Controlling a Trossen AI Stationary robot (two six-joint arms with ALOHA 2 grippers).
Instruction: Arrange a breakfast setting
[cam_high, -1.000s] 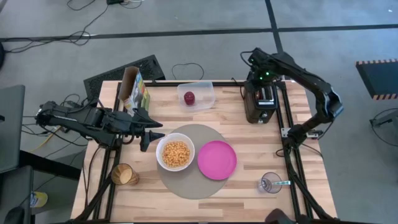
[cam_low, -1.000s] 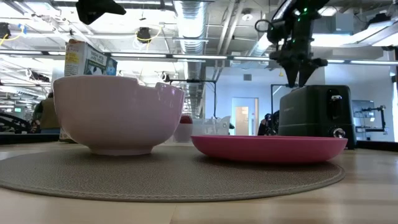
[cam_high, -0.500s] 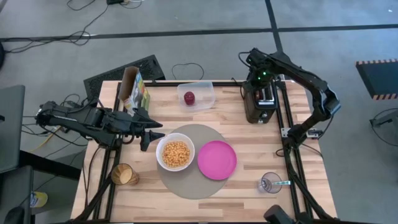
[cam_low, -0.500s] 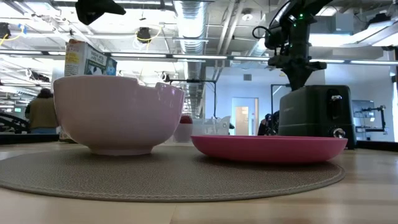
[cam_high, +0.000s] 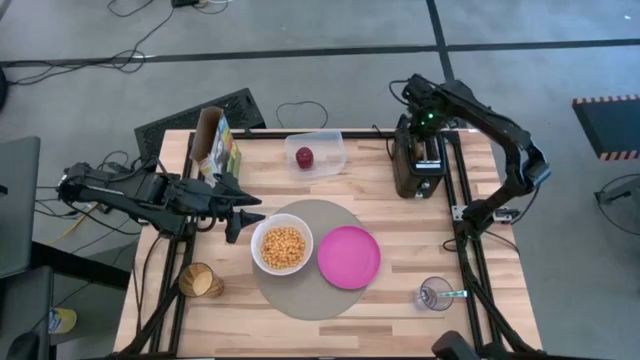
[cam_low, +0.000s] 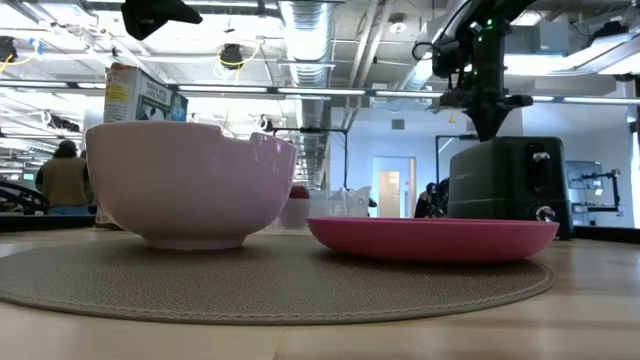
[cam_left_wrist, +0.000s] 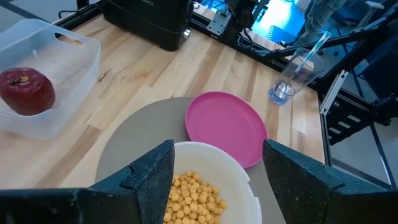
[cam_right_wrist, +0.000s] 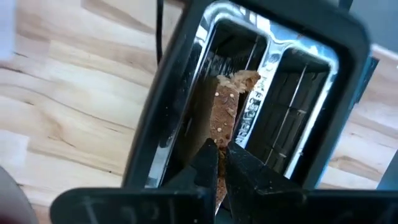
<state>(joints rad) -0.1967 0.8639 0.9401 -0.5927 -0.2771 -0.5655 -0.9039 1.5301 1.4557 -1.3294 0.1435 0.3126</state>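
The brown toast slice (cam_right_wrist: 227, 109) stands upright in a slot of the black toaster (cam_high: 420, 170) at the far right. My right gripper (cam_right_wrist: 221, 163) is above the toaster, shut on the toast. My left gripper (cam_high: 235, 222) is open and empty, left of the white bowl (cam_high: 281, 246), which holds cereal. The bowl and the magenta plate (cam_high: 348, 257) rest on the round mat (cam_high: 300, 295). The red apple (cam_high: 304, 157) lies in the clear tub (cam_high: 328, 150). The teal-handled spoon (cam_high: 455, 294) stands in the glass (cam_high: 434, 295). My right gripper pinches the toast's upper edge (cam_right_wrist: 219, 140) between its two fingers. The fingers come from above, pointing down into the slot. The toast stands upright, its lower part still inside the toaster.
A cereal box (cam_high: 215, 140) stands at the far left. A brown cup (cam_high: 200, 281) stands near the left front corner. Bare wood shows between the plate and the toaster. A person (cam_low: 65, 180) is in the room beyond.
My right gripper has stayed at the toaster's top. It shifted slightly toward the table's left edge, then back toward the right.
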